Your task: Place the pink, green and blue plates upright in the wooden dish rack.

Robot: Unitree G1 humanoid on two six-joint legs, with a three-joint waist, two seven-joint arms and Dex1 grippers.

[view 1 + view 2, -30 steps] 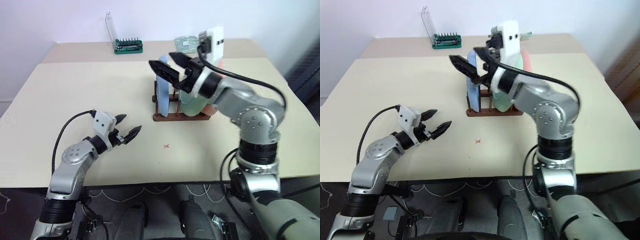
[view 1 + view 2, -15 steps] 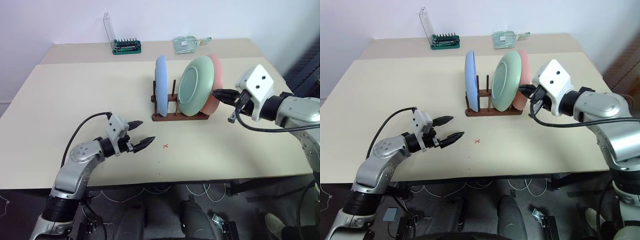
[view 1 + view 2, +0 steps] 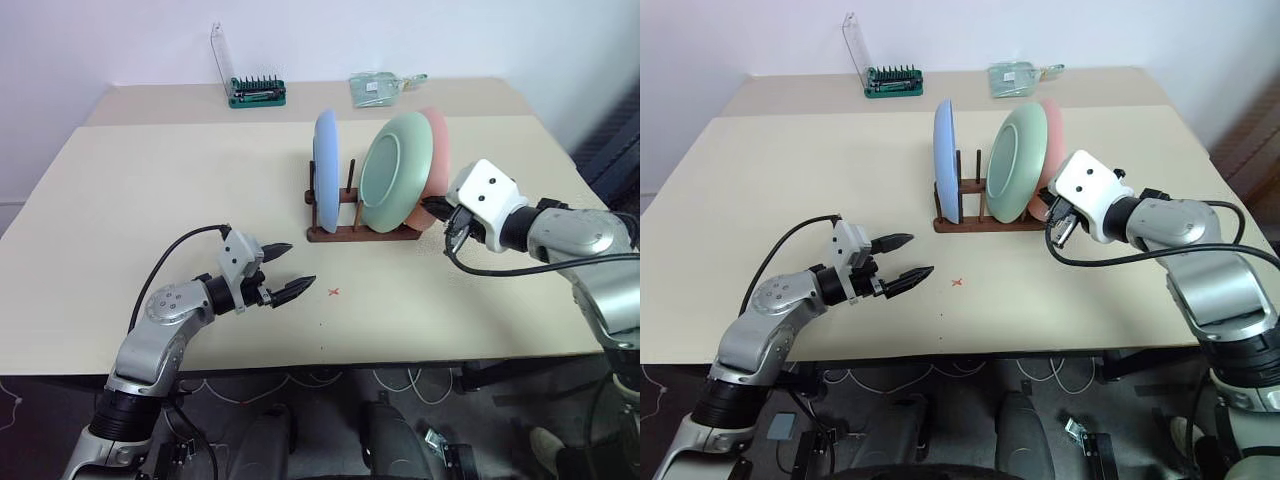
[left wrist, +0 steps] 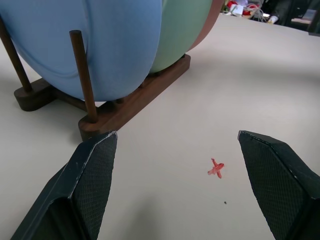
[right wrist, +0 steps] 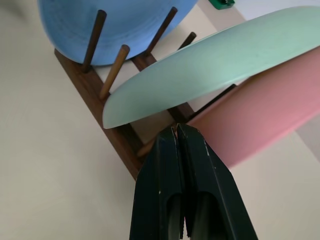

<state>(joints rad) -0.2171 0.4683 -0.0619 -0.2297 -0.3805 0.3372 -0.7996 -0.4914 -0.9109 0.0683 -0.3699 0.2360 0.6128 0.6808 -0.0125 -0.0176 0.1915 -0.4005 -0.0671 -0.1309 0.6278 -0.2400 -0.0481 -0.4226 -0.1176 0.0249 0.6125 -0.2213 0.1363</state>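
Plates look stiff, light, matte but prob. breakable; best gripped at the rim edge. Blue plate (image 3: 324, 170), green plate (image 3: 393, 172) and pink plate (image 3: 436, 160) all stand in the rack (image 3: 362, 233). Right gripper (image 5: 178, 134) is clenched empty, tips just beside rack end, below the pink rim. Left gripper (image 3: 289, 268) is spread wide, empty, well apart over the table (image 3: 150, 200).

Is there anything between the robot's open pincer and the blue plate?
Nothing visible. Bare table lies between the open left pincer and the blue plate standing in the wooden rack; a small red cross mark on the tabletop is flat.

Blue plate (image 3: 324, 170), green plate (image 3: 395, 172), pink plate (image 3: 436, 160) upright in wooden dish rack (image 3: 362, 234)
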